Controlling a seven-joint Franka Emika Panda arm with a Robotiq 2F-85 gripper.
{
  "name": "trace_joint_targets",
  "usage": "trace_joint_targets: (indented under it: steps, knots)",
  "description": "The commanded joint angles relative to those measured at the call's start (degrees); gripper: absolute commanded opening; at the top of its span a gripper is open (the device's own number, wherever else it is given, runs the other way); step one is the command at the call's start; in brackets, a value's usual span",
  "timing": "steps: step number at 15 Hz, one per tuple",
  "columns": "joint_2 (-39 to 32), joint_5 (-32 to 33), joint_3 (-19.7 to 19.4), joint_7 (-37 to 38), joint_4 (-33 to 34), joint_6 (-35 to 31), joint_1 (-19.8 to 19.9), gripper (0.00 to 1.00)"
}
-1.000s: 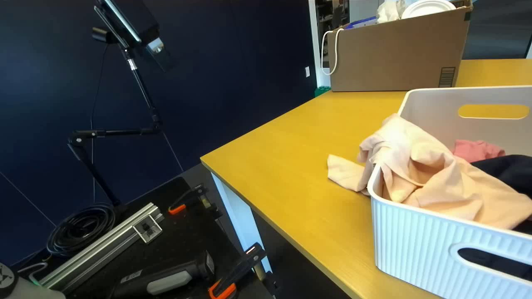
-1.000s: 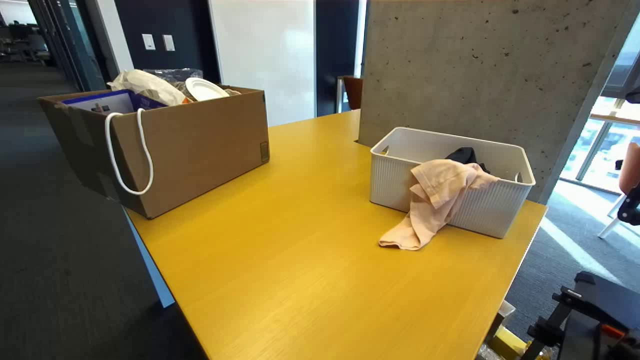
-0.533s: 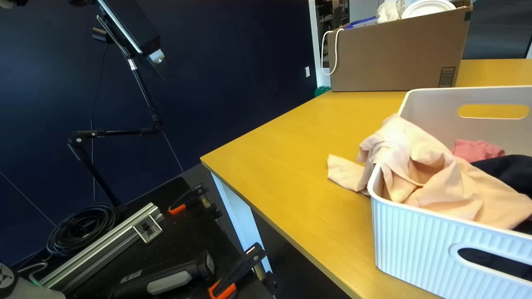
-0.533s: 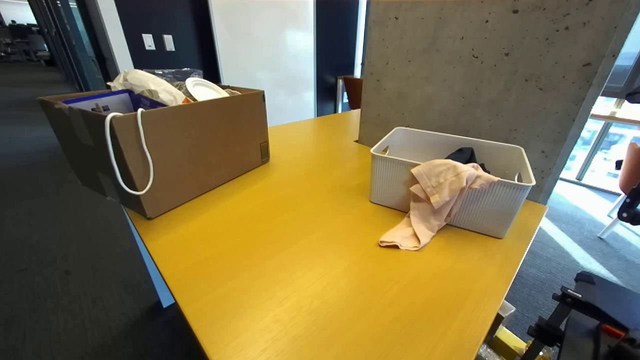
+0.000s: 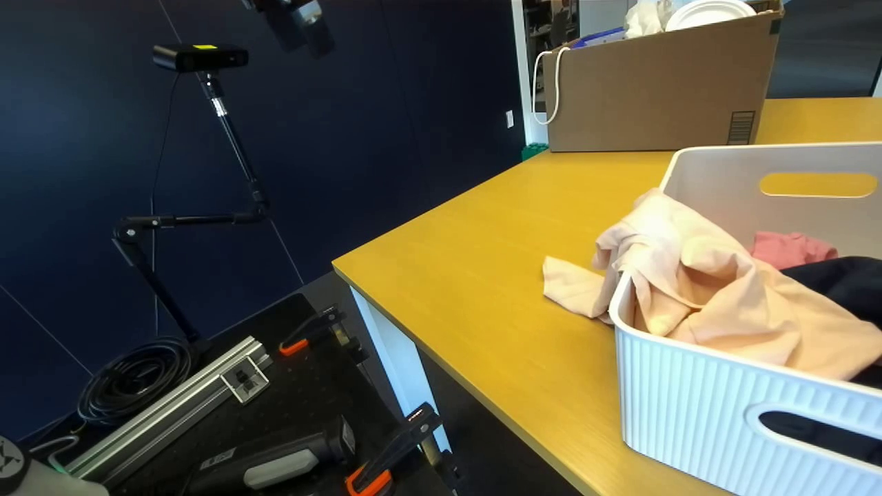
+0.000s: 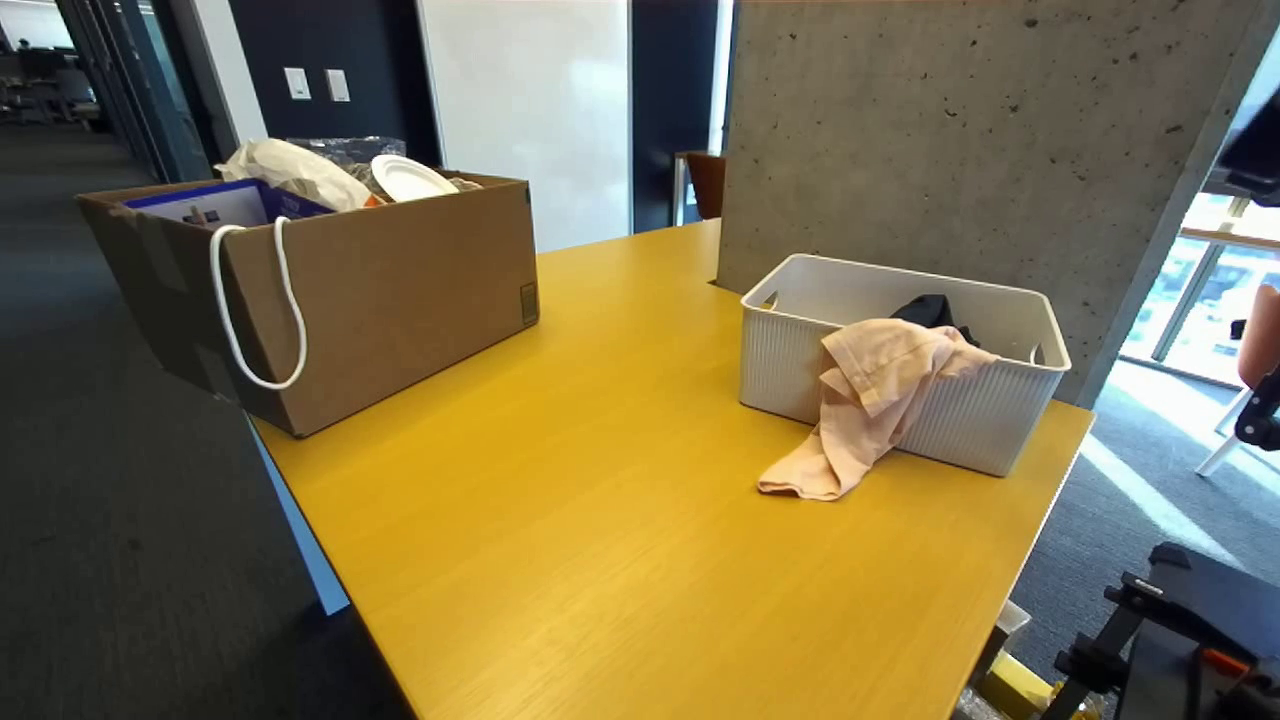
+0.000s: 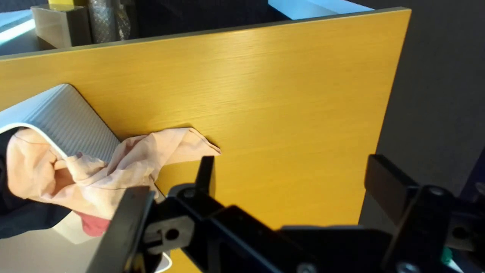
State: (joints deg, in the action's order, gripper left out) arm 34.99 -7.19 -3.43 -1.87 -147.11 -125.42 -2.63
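Note:
My gripper (image 7: 292,178) is open and empty in the wrist view, above the yellow table. Its left finger shows just below the tip of a peach cloth (image 7: 125,170) in the picture; it does not hold it. The cloth hangs over the rim of a white ribbed basket (image 7: 72,117), partly inside, its end on the table. Cloth (image 5: 723,275) (image 6: 870,370) and basket (image 5: 689,406) (image 6: 970,420) show in both exterior views. A dark cloth (image 7: 30,220) and a pinkish-red cloth (image 7: 93,224) lie in the basket. In the exterior views only dark parts, possibly of the gripper, show at the edges.
A cardboard box (image 5: 654,96) (image 6: 410,280) with packed items and a white rope handle stands on the yellow table (image 6: 560,560). A concrete pillar (image 6: 960,140) rises behind the basket. A camera on a stand (image 5: 200,58) and clamps (image 5: 400,448) are on the black bench.
A dark arm part at the top of an exterior view has moved right and up, uncovering the camera on its stand. A dark part now shows larger at an exterior view's right edge. Cloths and basket are unmoved.

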Motion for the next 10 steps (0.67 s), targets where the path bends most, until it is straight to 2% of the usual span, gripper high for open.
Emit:
trace_joint_targets:
  steps: [1,3,6,10]
  knots:
    - [-14.6,-5.7,-1.5,1.3,11.8,5.4,-0.6,1.0]
    - [-21.7,-5.5,-0.1,6.1,15.7,4.5,1.3,1.0]
    - [-32.7,-5.2,-0.6,11.4,23.3,5.4,3.1,1.0]
    - [-41.8,-5.6,-1.3,18.3,28.0,6.2,5.3,1.0]
